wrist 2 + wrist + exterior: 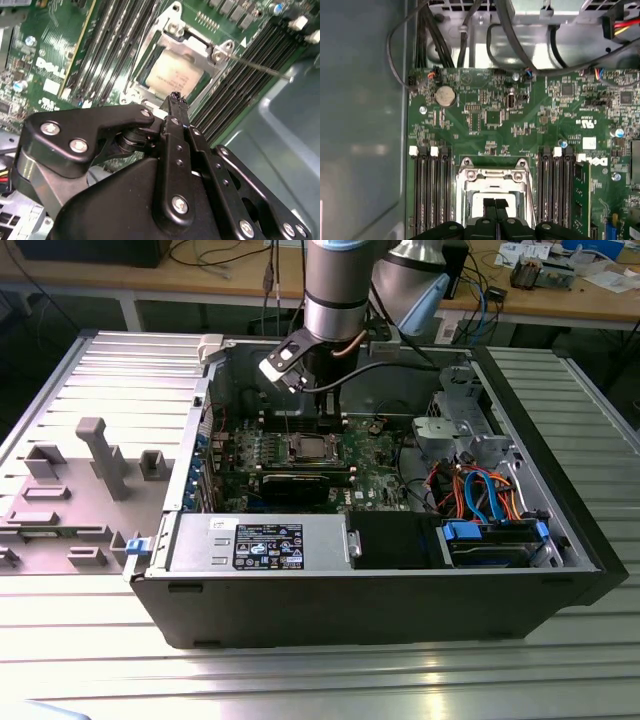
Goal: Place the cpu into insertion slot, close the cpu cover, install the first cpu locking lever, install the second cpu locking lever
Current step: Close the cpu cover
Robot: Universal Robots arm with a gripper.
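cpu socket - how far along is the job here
Done: the cpu sits in place with the cpu cover closed over it. In hand: the gripper, fingers together and holding nothing visible, hangs close over the cover's edge. Left: one locking lever sticks out unlatched; the other lever's state is unclear.

exterior view: high over case [350, 605] | both wrist views: close, share insertion slot [147, 56] [461, 195]

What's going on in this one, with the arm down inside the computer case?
A single robot arm reaches into the open computer case and holds its shut tool just over the insertion slot. The cpu already sits in the slot, with the cpu cover lying down around it. A thin locking lever sticks out at an angle, seemingly unlatched.
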